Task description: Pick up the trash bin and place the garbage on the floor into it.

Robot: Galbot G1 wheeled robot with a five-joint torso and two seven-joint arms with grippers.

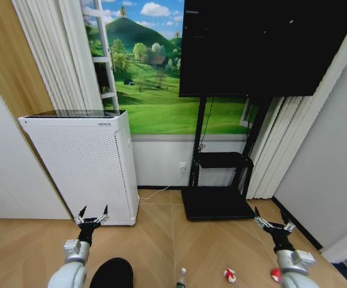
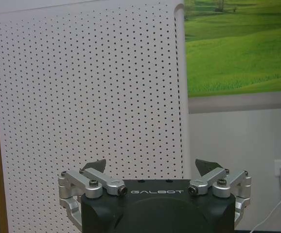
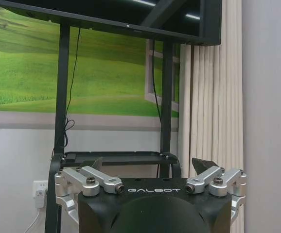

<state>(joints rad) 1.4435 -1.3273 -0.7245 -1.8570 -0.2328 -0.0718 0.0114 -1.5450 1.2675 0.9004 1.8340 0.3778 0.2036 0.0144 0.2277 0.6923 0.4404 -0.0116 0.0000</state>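
Black trash bin (image 1: 111, 273) sits below the left gripper (image 1: 93, 215); both grippers' jaws gape wide, empty.

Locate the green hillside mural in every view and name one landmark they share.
Head view: mural on the back wall, between the white appliance and the TV.
Left wrist view: mural beside the appliance, beyond the open left claw.
Right wrist view: mural behind the TV stand, beyond the open right claw.
Shared landmark: white wall socket below the mural.
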